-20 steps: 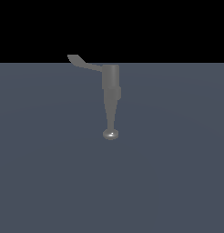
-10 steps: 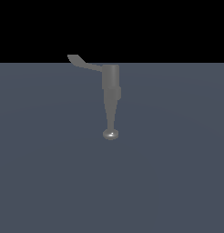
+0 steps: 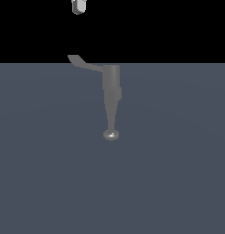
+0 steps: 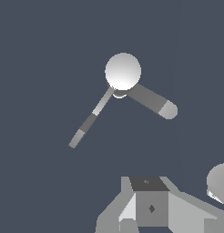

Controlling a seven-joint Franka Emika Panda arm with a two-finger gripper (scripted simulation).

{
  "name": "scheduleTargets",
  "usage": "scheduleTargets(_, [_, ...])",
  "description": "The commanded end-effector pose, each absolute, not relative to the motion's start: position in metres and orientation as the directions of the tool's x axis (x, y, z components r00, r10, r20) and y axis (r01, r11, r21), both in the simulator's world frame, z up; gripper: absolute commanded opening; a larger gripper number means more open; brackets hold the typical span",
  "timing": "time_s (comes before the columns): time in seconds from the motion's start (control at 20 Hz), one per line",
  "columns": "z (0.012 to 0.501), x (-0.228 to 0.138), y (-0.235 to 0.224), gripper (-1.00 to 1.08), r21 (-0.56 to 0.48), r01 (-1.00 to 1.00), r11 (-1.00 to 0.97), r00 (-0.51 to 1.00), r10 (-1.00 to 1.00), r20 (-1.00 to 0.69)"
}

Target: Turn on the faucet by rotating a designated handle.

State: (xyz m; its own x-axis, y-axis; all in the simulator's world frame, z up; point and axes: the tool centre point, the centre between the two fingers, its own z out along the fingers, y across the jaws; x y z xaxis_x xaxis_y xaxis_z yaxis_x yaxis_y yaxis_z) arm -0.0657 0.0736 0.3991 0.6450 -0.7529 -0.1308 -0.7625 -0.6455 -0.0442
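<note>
— Where's the handle [image 3: 83,63]?
— Jutting from the faucet [image 3: 111,98] body toward the exterior view's left, over the grey counter [image 3: 178,173].
— And the pincer [image 3: 78,6]?
— High above the paddle end, well apart; open or closed, I can't tell.

Grey faucet [image 3: 111,87] stands centre frame on the dark blue-grey floor [image 3: 178,173], spout running toward 6 o'clock and ending in a shiny round tip [image 3: 111,135]. Handle [image 3: 84,64] juts from the body toward 10 o'clock. Gripper [image 3: 78,6] barely enters at 12 o'clock, above the handle's paddle end, well apart; open or closed unclear.
</note>
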Motion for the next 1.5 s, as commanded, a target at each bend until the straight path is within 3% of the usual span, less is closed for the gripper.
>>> scheduleTargets(0.0, [0.389, -0.054, 0.078, -1.00, -0.033, -0.803, -0.595, 0.593, -0.795, -0.127])
scheduleTargets(0.85, [0.320, 0.014, 0.104, -1.00, 0.009, -0.973, -0.229, 0.228, -0.973, -0.041])
scheduleTargets(1.45, [0.299, 0.033, 0.113, -1.00, 0.000, -0.994, -0.113, 0.113, -0.994, -0.001])
